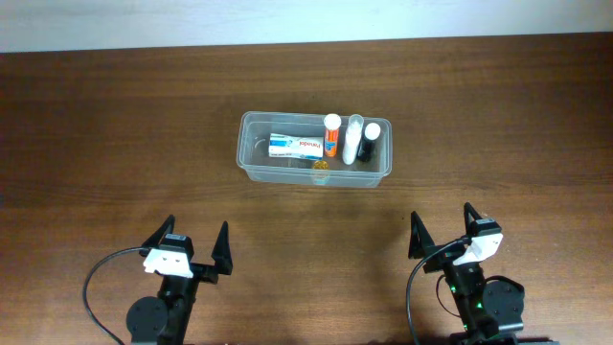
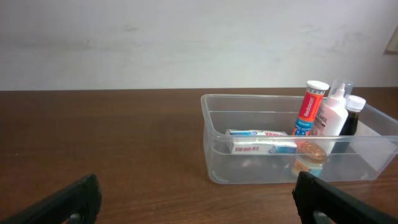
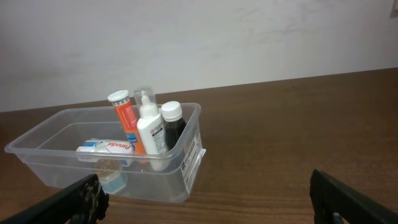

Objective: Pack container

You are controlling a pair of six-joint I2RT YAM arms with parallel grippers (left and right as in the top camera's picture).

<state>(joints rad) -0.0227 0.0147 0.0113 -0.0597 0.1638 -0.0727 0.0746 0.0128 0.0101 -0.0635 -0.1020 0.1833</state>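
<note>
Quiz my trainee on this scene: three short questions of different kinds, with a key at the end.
1. True or false: the orange tube with a white cap lies outside the clear plastic rectangular tub.
2. What lies flat in the tub? A white spray bottle; B white and blue cardboard box; C dark bottle.
3. Fill in: the left gripper and right gripper are both ____.
Key: 1 false, it stands inside; 2 B; 3 open.

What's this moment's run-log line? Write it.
container: box, orange tube, white bottle, dark bottle, small jar inside | left tool: open, empty | right tool: open, empty
</note>
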